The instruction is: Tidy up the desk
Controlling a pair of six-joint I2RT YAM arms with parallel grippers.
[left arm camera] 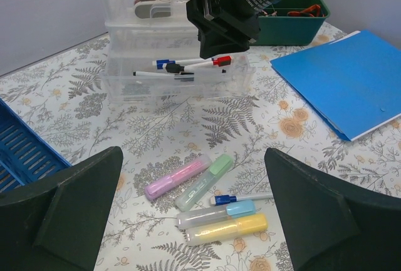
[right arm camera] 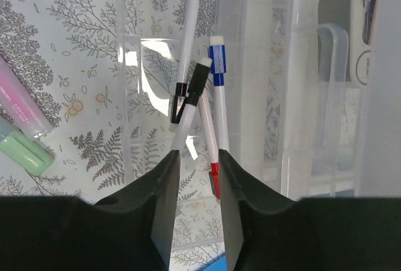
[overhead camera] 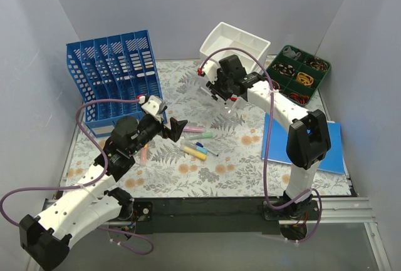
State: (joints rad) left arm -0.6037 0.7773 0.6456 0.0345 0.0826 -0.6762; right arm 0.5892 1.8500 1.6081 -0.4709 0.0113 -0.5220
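While the left end effector [left arm camera: 193, 158] gapes empty, the right end effector [right arm camera: 198, 166] is ajar over pens [right arm camera: 187, 64].

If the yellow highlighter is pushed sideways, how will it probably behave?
The yellow highlighter looks like a short, rounded plastic barrel lying flat on the desk, so it would probably roll or slide. It seems stiff and light. Its smooth shell may slip in a grip.
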